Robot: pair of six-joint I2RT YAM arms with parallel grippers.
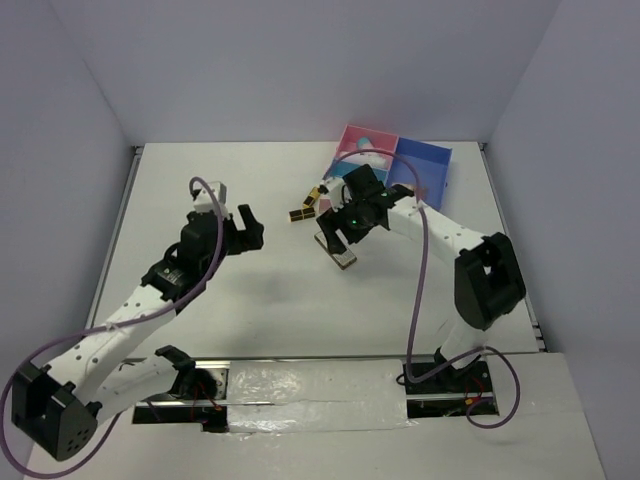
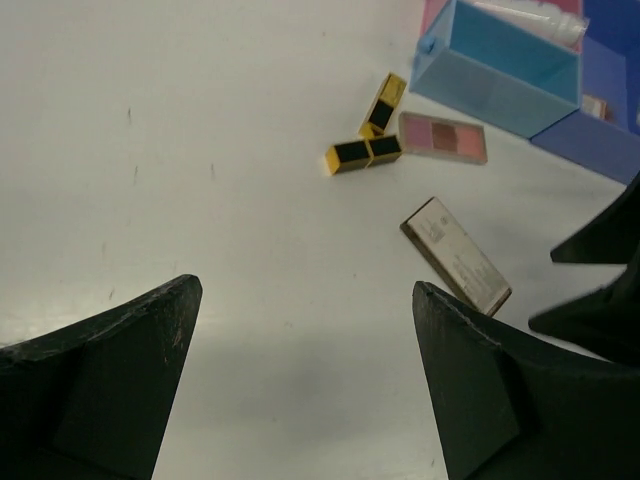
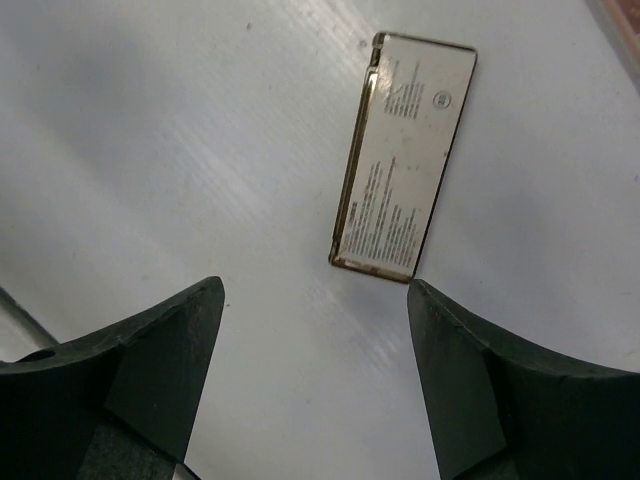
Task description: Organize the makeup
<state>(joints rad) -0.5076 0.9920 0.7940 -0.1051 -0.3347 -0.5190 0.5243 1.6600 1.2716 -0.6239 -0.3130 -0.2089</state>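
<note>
A flat palette (image 3: 405,155) lies face down, label side up, on the white table; it also shows in the top view (image 1: 340,256) and the left wrist view (image 2: 455,255). My right gripper (image 3: 315,300) is open and empty just above and short of it (image 1: 335,232). Two black-and-gold lipsticks (image 2: 363,153) (image 2: 384,103) lie beside a pink-and-brown palette (image 2: 443,137) near the box; the lipsticks also show in the top view (image 1: 300,213). A white tube (image 2: 530,18) lies in the box. My left gripper (image 2: 305,290) is open and empty, to the left of the makeup (image 1: 254,228).
The pink-and-blue compartment box (image 1: 420,162) stands at the back right, its blue wall (image 2: 495,80) close to the lipsticks. The right arm (image 1: 440,235) reaches in front of it. Grey walls enclose the table on three sides.
</note>
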